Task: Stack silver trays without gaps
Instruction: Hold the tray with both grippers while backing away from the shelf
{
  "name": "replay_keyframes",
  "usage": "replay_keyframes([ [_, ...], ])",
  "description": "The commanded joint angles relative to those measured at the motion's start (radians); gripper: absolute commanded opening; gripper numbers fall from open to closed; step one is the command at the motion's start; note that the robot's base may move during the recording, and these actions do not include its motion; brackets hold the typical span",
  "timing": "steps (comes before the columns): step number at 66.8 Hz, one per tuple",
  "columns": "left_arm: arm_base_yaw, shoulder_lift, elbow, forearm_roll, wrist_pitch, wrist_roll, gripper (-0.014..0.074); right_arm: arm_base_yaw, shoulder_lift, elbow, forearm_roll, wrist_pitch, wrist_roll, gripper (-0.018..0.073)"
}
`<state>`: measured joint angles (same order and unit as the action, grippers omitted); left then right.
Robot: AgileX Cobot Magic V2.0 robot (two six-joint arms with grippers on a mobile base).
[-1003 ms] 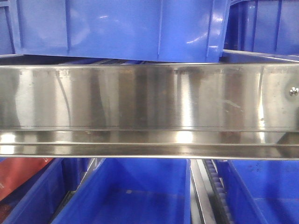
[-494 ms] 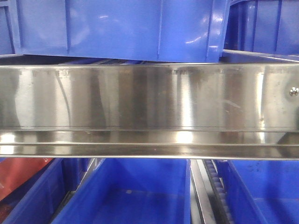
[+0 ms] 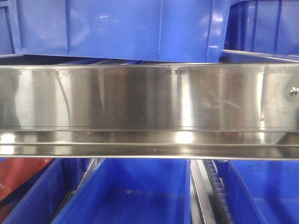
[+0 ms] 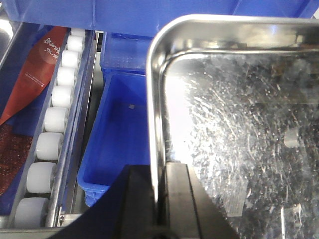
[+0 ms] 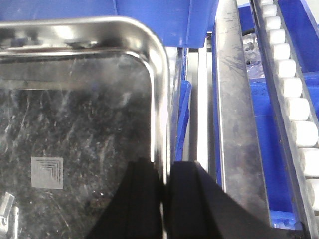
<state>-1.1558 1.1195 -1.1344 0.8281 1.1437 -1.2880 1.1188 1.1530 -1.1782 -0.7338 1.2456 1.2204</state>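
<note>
A silver tray (image 4: 239, 124) fills the right of the left wrist view, with a scratched shiny floor and a rounded far-left corner. My left gripper (image 4: 159, 172) is shut on its left rim, one finger inside and one outside. The same tray (image 5: 75, 124) fills the left of the right wrist view. My right gripper (image 5: 163, 172) is shut on its right rim. The tray hangs above blue bins. I see no second tray. Neither the tray nor the grippers show in the front view.
A long mirror-like steel shelf rail (image 3: 149, 98) crosses the front view, with blue bins above (image 3: 117, 28) and below (image 3: 126, 196). White roller tracks (image 4: 55, 124) (image 5: 294, 99) flank the tray. A blue bin (image 4: 119, 134) lies beneath. A red packet (image 4: 40, 64) lies at the left.
Reflections on the steel rail shift slightly. The rail and the bins have not moved.
</note>
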Motion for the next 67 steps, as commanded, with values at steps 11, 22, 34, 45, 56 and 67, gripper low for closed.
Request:
replay_keyframes([
  [11, -0.007, -0.006, -0.003, 0.014, -0.052, 0.000, -0.0016, 0.007, -0.010, -0.005, -0.033, -0.073, -0.001, -0.0006],
  [22, -0.007, -0.006, -0.003, 0.014, -0.052, 0.000, -0.0016, 0.007, -0.010, -0.005, -0.033, -0.073, -0.001, -0.0006],
  [34, -0.007, -0.006, -0.003, 0.014, -0.056, 0.000, -0.0016, 0.007, -0.010, -0.005, -0.033, -0.073, -0.001, -0.0006],
  [45, -0.007, -0.006, -0.003, 0.014, -0.056, 0.000, -0.0016, 0.007, -0.010, -0.005, -0.033, -0.073, -0.001, -0.0006],
  [56, -0.007, -0.006, -0.003, 0.016, -0.056, 0.000, -0.0016, 0.007, -0.010, -0.005, -0.033, -0.073, -0.001, -0.0006],
  [67, -0.007, -0.006, -0.003, 0.045, -0.056, 0.000, -0.0016, 0.007, -0.010, -0.005, -0.033, -0.077, -0.001, -0.0006],
])
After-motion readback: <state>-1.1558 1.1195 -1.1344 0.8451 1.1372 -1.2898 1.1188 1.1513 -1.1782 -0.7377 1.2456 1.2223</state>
